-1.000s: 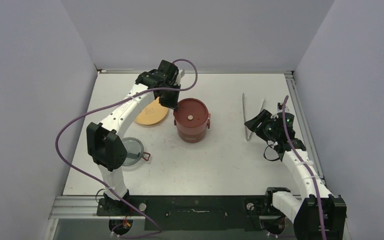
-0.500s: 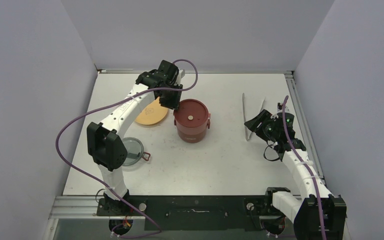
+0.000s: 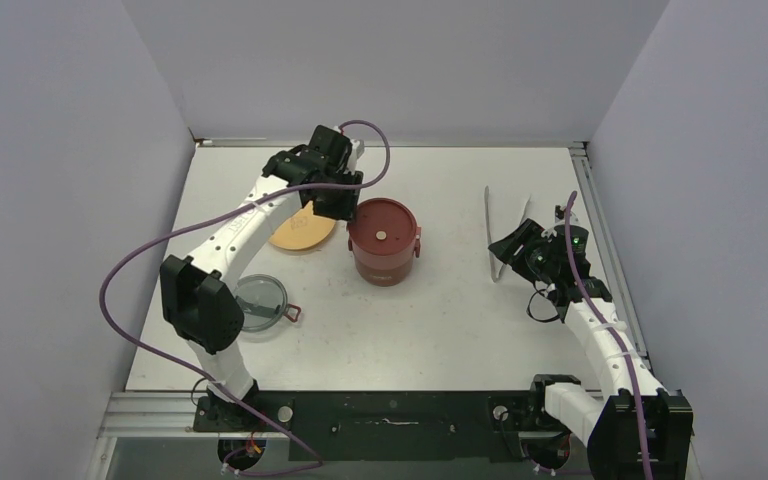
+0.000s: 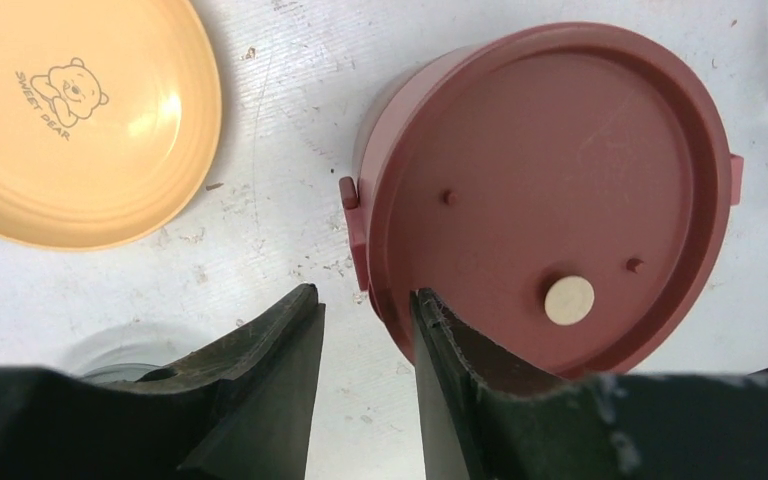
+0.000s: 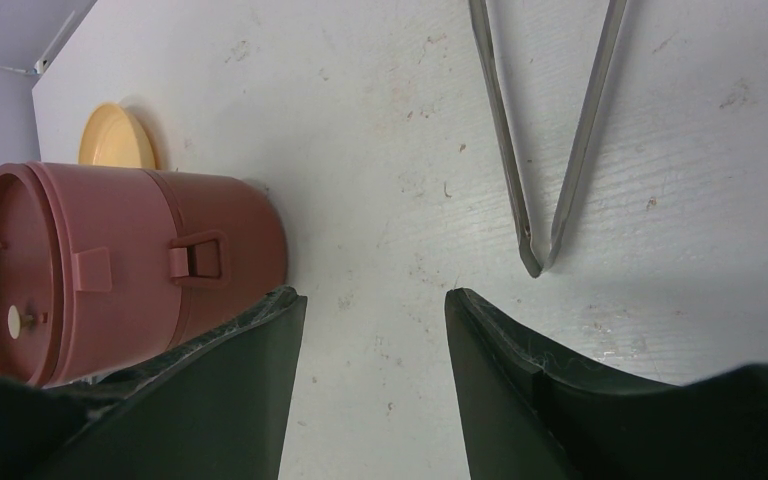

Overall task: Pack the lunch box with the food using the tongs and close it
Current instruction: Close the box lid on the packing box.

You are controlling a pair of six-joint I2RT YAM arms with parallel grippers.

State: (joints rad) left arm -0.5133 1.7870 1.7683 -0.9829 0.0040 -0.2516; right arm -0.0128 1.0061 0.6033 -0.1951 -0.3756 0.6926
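The maroon lunch box (image 3: 384, 243) stands stacked mid-table, a flat maroon disc lid (image 4: 550, 180) on top. My left gripper (image 3: 340, 207) hovers at its left rim, open, with only bare table between the fingers (image 4: 280, 340); the right finger overlaps the lid's edge in the wrist view. The grey translucent top lid (image 3: 258, 301) lies apart at the front left. The silver tongs (image 3: 505, 232) lie on the right, joined end (image 5: 538, 255) nearest me. My right gripper (image 3: 516, 246) sits just in front of them, open and empty (image 5: 375, 295). No food shows.
An empty yellow-orange plate (image 3: 300, 230) with a bear print (image 4: 70, 110) lies just left of the lunch box, under the left arm. Grey walls close in the table on three sides.
The left gripper's fingers have opened from shut, and the left arm's elbow has swung leftward. The lid stays on the box. The right arm has not moved.
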